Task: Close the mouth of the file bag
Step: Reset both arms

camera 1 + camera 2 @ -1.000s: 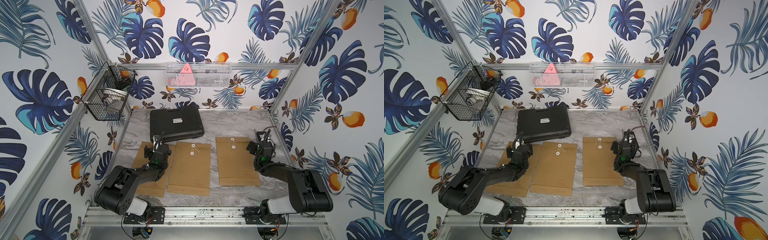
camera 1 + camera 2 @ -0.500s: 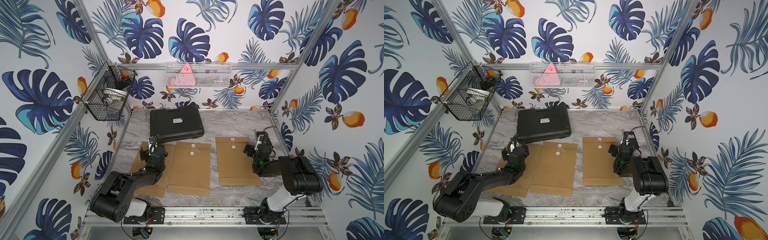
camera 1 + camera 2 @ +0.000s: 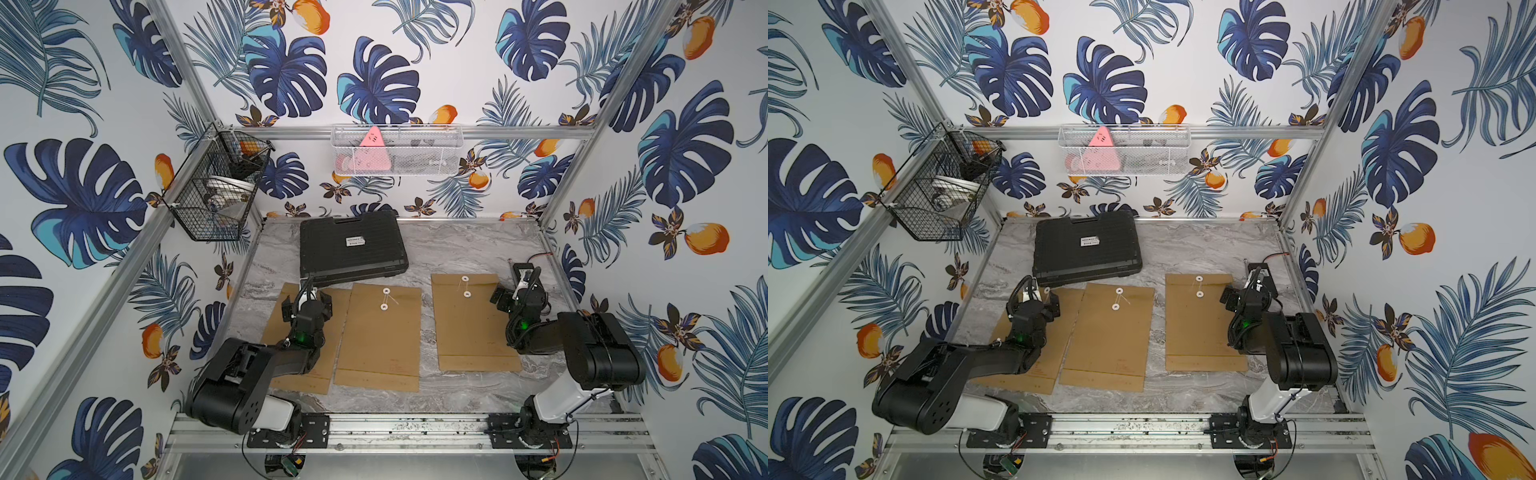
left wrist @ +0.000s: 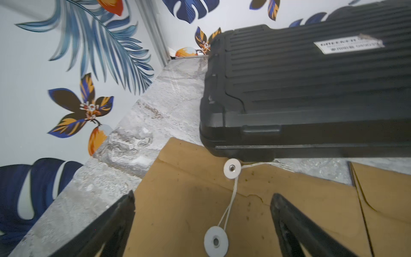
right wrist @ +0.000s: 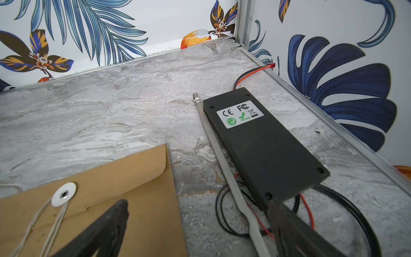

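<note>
- Left pincer [image 4: 203, 197] spread wide, empty, poised low over leftmost kraft file bag [image 4: 178, 182], astride its string [image 4: 233, 191].
- Bag flat on marble tabletop [image 4: 155, 100], top edge meeting black case [image 4: 311, 89].
- Right pincer [image 5: 198, 203] equally wide, empty, beside rightmost file bag [image 5: 133, 178].
- Judged as drawing back, string already round both washers; wrap tightness impossible to tell.
- Next: fold left arm back to rest, pincer open and empty.
</note>
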`<state>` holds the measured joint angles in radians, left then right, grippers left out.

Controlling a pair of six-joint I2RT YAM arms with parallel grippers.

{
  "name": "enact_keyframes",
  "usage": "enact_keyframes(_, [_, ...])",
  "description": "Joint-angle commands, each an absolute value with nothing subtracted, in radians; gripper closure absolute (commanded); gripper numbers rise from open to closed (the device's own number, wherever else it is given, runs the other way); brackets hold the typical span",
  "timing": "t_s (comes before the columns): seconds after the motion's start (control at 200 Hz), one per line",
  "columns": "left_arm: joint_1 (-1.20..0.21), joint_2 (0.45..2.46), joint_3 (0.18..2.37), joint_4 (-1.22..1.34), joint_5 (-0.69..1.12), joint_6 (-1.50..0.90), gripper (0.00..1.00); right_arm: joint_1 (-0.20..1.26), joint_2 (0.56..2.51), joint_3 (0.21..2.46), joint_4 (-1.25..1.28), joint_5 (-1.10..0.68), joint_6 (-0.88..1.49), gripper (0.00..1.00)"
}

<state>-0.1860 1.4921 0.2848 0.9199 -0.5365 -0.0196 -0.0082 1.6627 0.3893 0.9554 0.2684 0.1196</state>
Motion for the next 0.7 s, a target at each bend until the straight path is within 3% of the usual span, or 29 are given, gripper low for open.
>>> enact_keyframes(0.0, [-0.166,1.593,0.290,1.149,-0.381,0.042,0.01,-0.008,1.660,0.390,0.992,0.275,0.124,0.00])
enact_keyframes(0.14, [-0.157,1.677,0.306,1.199,-0.373,0.046,0.01,-0.008,1.661,0.390,0.994,0.275,0.124,0.00])
enact_keyframes(0.295, [-0.077,1.648,0.346,1.054,-0.317,-0.046,0.01,-0.008,1.661,0.390,0.996,0.276,0.123,0.00])
enact_keyframes(0.691, [-0.109,1.658,0.350,1.073,-0.349,-0.011,0.01,-0.008,1.663,0.390,0.997,0.275,0.123,0.00])
